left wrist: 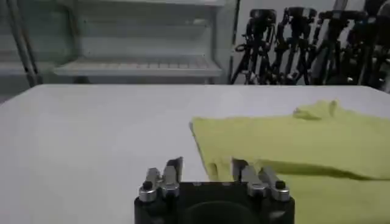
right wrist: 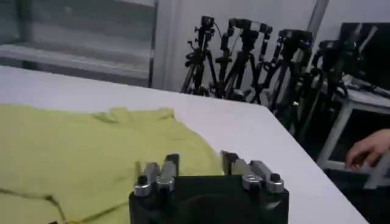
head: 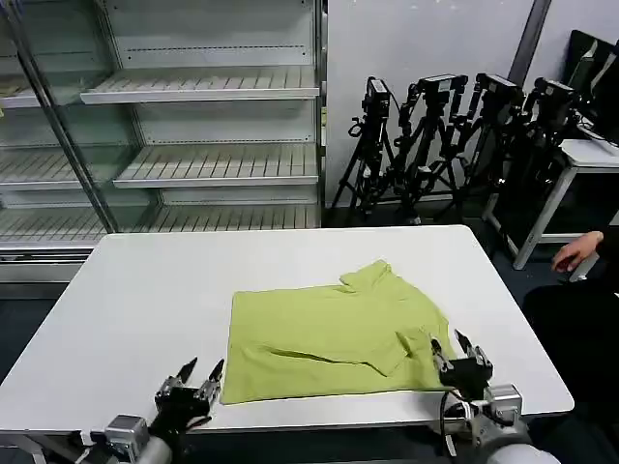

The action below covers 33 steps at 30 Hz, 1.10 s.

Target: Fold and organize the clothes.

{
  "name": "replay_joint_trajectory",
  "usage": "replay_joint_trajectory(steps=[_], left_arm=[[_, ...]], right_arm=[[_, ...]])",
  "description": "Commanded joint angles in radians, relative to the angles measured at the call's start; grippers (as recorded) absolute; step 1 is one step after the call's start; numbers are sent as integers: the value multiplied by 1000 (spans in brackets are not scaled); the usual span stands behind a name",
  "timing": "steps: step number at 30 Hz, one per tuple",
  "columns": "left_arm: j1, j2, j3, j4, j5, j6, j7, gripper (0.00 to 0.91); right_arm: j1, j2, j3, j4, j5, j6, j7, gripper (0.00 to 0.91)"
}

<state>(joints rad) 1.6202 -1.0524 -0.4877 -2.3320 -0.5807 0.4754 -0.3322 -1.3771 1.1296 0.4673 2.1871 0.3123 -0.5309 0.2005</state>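
Observation:
The clothes are one lime-green T-shirt [head: 334, 333], lying partly folded on the white table [head: 145, 290], with one sleeve sticking out at its far edge and another folded over near the front right. My left gripper [head: 203, 367] stands open at the shirt's near left corner, just off the cloth. In the left wrist view that gripper [left wrist: 206, 165] holds nothing, and the shirt [left wrist: 304, 140] has its edge running just beyond the fingers. My right gripper [head: 445, 340] is open over the near right corner. From the right wrist, the gripper [right wrist: 200, 159] is empty above the shirt [right wrist: 91, 152].
Metal shelving [head: 213, 92] stands behind the table at the left. A row of camera tripods [head: 455, 135] lines the back wall, and a white side table [head: 590, 155] stands at the right. Bare tabletop surrounds the shirt.

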Motion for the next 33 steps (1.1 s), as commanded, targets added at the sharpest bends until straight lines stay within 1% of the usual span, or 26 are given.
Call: replay_joint_trajectory(steps=[1,5,6,9,11,18,23,24,28,33], left_arm=[[-209,52,0,96,-132,23,-53,907],[-343,89,54,173,-183,48,-72,907],[-392,96,75,198,-207,67,-85,907],[-484,104,123,264,-219,84,-95,907],[-550,108,180,305,-233,95,-103,907],[-715,90,323,435,-249,102,-114,907],[-788,58,384,527,-251,102,-114,907],[-798,51,395,538,-249,102,-114,907],[-837,21,422,592,-240,102,-113,907],[-864,2,442,642,-235,102,-110,907]], right_arm=[[244,-29,-112,-117,75,-38,20,907],[410,-45,-186,-211,147,-48,38,907],[463,-47,-207,-271,161,-48,43,907],[554,-48,-249,-362,211,-49,59,907],[612,-46,-275,-415,253,-49,70,907],[734,-23,-361,-584,320,-49,91,907],[786,10,-377,-687,373,-50,95,907],[787,10,-377,-690,373,-50,95,907],[823,33,-402,-783,375,-50,98,907],[847,53,-428,-831,373,-50,95,907]])
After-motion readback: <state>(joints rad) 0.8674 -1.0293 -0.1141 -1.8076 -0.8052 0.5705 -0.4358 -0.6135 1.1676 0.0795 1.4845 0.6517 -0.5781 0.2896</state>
